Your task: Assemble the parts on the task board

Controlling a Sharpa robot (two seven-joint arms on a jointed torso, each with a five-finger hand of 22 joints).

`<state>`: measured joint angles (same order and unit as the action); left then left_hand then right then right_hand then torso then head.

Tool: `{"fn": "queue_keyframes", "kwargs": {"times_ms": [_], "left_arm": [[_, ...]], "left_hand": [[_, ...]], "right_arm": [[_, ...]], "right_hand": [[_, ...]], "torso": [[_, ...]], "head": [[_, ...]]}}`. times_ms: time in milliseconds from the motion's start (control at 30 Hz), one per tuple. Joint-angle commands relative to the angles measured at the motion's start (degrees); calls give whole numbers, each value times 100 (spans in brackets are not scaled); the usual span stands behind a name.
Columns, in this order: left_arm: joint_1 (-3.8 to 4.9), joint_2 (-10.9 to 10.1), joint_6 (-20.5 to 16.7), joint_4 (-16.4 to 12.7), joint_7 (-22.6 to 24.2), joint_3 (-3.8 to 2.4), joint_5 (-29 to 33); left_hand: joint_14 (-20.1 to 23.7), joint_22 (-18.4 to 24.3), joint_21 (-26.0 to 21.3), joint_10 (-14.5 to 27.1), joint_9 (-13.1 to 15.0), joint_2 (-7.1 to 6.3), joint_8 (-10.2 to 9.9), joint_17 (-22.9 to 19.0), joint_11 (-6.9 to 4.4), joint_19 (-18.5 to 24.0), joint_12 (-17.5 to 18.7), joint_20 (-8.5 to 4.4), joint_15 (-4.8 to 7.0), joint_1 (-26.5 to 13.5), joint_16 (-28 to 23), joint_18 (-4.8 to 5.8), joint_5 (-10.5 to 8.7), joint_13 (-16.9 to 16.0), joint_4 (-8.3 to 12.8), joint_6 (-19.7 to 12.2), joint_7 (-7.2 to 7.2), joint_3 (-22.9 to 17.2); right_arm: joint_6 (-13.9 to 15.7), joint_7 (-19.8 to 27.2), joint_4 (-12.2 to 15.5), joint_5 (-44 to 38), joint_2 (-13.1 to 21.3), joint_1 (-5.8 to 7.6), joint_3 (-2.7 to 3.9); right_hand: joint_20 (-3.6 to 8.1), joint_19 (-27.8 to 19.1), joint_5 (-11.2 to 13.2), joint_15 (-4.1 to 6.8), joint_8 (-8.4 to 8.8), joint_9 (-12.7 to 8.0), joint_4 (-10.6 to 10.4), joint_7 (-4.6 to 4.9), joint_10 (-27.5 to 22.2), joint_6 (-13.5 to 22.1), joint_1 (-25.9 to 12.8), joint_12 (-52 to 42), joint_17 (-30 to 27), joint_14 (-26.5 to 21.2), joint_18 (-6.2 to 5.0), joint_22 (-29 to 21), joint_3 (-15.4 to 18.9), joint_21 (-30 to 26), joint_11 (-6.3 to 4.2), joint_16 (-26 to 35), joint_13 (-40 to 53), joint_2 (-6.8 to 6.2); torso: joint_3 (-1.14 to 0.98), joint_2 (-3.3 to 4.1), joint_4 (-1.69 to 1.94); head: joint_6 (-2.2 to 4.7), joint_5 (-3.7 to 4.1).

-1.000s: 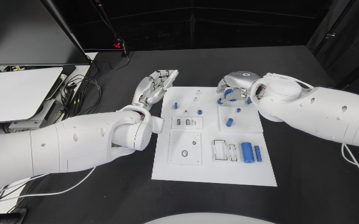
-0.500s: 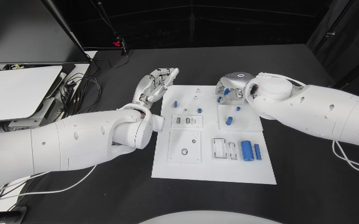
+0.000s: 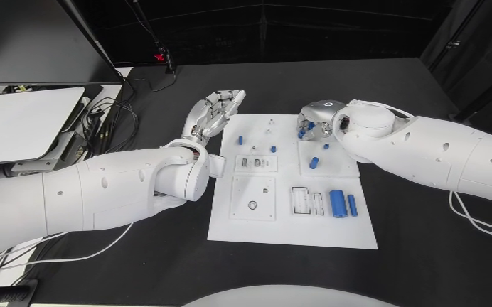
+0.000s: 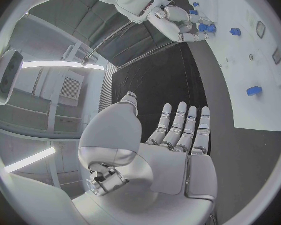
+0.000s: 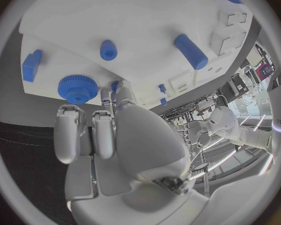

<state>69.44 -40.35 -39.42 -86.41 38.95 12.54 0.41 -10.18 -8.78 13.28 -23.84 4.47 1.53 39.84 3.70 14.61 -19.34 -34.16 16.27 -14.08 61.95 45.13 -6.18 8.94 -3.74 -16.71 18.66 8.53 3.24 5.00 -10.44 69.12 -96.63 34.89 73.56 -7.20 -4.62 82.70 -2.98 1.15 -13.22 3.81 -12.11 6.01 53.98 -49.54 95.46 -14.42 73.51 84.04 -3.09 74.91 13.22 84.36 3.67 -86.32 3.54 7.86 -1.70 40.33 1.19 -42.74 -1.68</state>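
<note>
The board (image 3: pixel 292 232) lies mid-table (image 3: pixel 410 250); left hand (image 3: pixel 213 115) off its 10 o'clock corner, right hand (image 3: pixel 316 124) over its 1 o'clock edge, two parts (image 3: pixel 343 203) at 4 o'clock on it

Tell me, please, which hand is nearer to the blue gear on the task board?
Right. The right hand hangs just beside the blue gear; the left hand lies off the board's opposite far corner.

A dark monitor (image 3: pixel 46 23) and cables (image 3: pixel 108 119) sit left of the table.
</note>
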Motion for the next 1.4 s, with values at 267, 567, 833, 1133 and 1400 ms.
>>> {"fn": "queue_keyframes", "kwargs": {"times_ms": [267, 567, 833, 1133, 1400], "left_arm": [[11, -6, 39, -1, 1870, -6, -39], [11, -12, 39, 6, 1850, -6, -39], [11, -21, 38, -2, 1840, -6, -39], [12, -42, 36, -21, 1830, -6, -39], [14, -36, 47, -12, 1820, -6, -39]], "left_hand": [[-34, -1, 29, -21, -6, 48, 28, 1, 2, -32, -36, 10, 10, 10, 18, -32, 41, 0, 2, 43, 827, 35], [-34, -1, 30, -21, -9, 58, 28, 1, 2, -30, -37, 9, 9, 20, 18, -31, 45, 0, 2, 44, 827, 36], [-33, 1, 30, -20, -12, 69, 27, 0, 2, -24, -38, 9, 8, 31, 16, -29, 52, 1, 2, 44, 827, 37], [-33, 0, 31, -20, -14, 73, 27, 0, 2, -24, -39, 9, 8, 37, 16, -28, 55, 1, 3, 44, 827, 39], [-34, -1, 35, -20, -19, 84, 27, 0, 2, -23, -41, 9, 6, 57, 15, -26, 63, 1, 5, 46, 827, 42]], "right_arm": [[-54, -71, -48, -31, -57, -43, -8], [-10, -56, -68, -3, -67, -49, -8], [602, 108, -4, -7, -17, -59, -7], [1678, 418, 155, 16, 104, -59, -1], [2130, 628, 223, 139, 83, -50, 191]], "right_hand": [[-4, -48, 29, 31, 84, 5, -109, -2, 220, -175, 86, 141, -8, 319, 4, 206, -1, -22, -9, 35, -5, 9], [-16, -67, 26, -13, 45, 38, -144, 3, 530, -434, 221, 174, -9, 319, -3, 177, -104, -40, -41, 40, 10, 150], [-46, -94, 27, -37, -144, 117, -108, 33, 1219, -1021, 492, 180, -23, 318, -15, 130, -240, -66, -50, 49, -11, 219], [-51, -77, 28, -44, -71, 88, -207, 34, 1379, -1119, 568, 435, 0, 323, -11, 158, -240, -59, -42, 47, -13, 163], [-64, -59, 27, -56, -23, 71, -266, 45, 1423, -1147, 603, 567, 11, 325, -3, 189, -243, -46, -23, 46, -13, 144]], "torso": [[3, -6, -2], [5, -5, -1], [0, -2, 8], [8, -9, 5], [2, 3, 6]], "head": [[-26, -13], [-42, -12], [20, -24], [36, -42], [109, -92]]}}
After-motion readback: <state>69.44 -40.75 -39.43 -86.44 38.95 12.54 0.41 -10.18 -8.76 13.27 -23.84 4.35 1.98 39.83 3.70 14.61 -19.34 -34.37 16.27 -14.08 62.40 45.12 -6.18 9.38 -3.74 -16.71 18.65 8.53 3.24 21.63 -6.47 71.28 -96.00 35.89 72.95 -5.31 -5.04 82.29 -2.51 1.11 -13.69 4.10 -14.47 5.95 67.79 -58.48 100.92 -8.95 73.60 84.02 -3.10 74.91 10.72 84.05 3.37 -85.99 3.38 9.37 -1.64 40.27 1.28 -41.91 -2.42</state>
